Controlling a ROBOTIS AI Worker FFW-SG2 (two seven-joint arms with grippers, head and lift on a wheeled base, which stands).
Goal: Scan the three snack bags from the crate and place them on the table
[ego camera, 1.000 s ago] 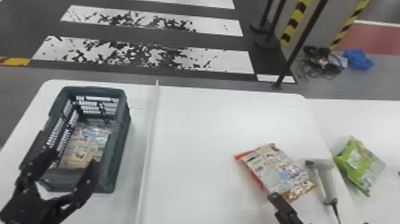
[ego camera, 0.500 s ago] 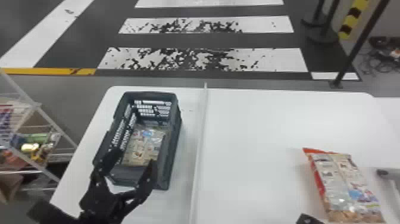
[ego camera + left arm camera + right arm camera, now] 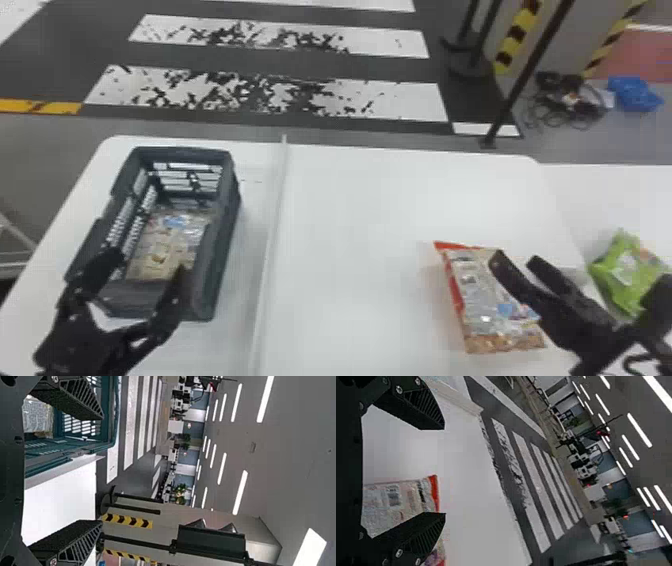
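Observation:
The dark crate (image 3: 216, 260) stands on the table's left part with one snack bag (image 3: 167, 245) lying inside. My left gripper (image 3: 146, 264) is open at the crate's near end; in the left wrist view the gripper (image 3: 102, 470) has nothing between its fingers, and the crate (image 3: 89, 449) lies beyond one of them. A red-edged snack bag (image 3: 487, 300) lies flat on the table at right. Over its right side, my right gripper (image 3: 516, 257) stands open. From the right wrist, the open gripper (image 3: 444, 471) has that bag (image 3: 395, 502) partly behind its lower finger. A green bag (image 3: 625, 272) lies farther right.
A thin raised divider (image 3: 270, 240) crosses the white table (image 3: 380, 215) between crate and red-edged bag. Part of a pale handheld scanner (image 3: 580, 276) shows behind the right gripper. Dark posts stand beyond the table's far edge.
The head view has swung left and then back right. My right gripper has moved forward from the bag's near edge to over its right side. The left gripper stays by the crate.

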